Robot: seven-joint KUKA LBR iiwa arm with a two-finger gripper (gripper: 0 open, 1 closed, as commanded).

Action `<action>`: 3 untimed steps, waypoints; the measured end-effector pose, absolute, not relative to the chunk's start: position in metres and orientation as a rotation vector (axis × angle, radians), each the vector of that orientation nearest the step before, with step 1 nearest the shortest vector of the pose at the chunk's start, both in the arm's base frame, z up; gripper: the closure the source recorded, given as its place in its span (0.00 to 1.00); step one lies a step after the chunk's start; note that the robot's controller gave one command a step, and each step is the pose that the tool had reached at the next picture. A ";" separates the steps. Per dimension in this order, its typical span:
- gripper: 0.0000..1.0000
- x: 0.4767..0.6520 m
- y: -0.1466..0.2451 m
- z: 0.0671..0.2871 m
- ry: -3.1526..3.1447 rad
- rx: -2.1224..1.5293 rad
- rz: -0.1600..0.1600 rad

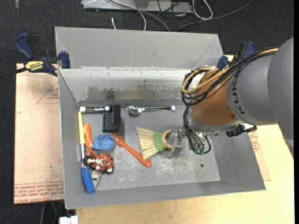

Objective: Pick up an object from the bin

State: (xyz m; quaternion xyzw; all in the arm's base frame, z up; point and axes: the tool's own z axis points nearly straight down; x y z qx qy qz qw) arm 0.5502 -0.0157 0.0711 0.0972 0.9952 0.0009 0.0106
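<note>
The hand [175, 145] hangs low in the bin [140, 183], a little toward four o'clock of the floor's middle. It sits right against the green handle end of a small straw brush [148, 142], which lies flat with its bristles fanned toward nine o'clock. Whether the hand is apart or together I cannot tell. I judge the brush to be the thing to take. A good grip would sit on the green collar rather than the loose bristles, squared across the handle, followed by a straight lift. An orange spoon [134, 152] lies just beside the bristles at seven o'clock of the brush and could be dragged along. From five round to three o'clock of the hand the floor is bare up to the sloping wall, so there is room to shift there. Farther off, at twelve o'clock of the brush, a metal spoon [150, 109] lies near the back wall, apart from it.
</note>
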 end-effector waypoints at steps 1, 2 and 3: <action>1.00 0.538 -0.016 0.131 3.114 0.286 0.002; 1.00 0.493 -0.001 0.127 3.119 0.313 0.003; 1.00 0.508 -0.015 0.201 3.111 0.294 0.002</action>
